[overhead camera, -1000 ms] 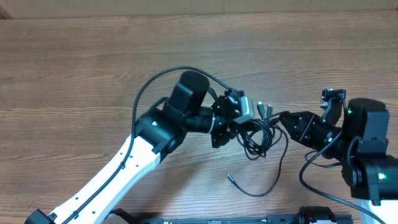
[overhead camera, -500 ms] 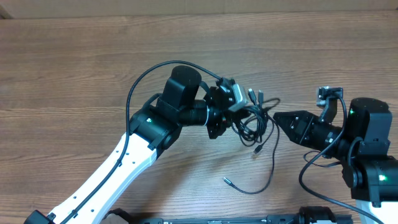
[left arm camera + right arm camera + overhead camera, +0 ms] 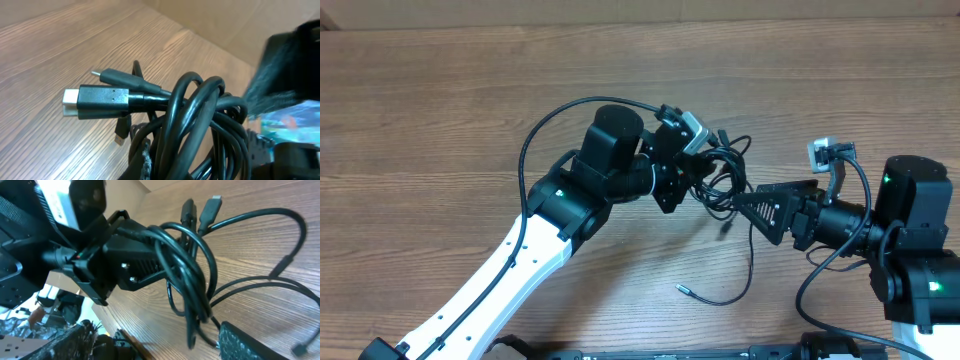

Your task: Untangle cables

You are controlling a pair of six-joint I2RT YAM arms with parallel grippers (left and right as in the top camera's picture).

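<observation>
Left gripper (image 3: 703, 172) pinches the tangled bundle of thin black cables (image 3: 728, 175) above the brown wooden table (image 3: 440, 110) — one strand trails onto it. Right gripper (image 3: 760, 210), jaws spread, waits just beside, empty.

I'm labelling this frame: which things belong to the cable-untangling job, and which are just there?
Belongs to the job: cables; left end effector, shut on the bundle; right end effector, open beside it.
Just there: table.
</observation>
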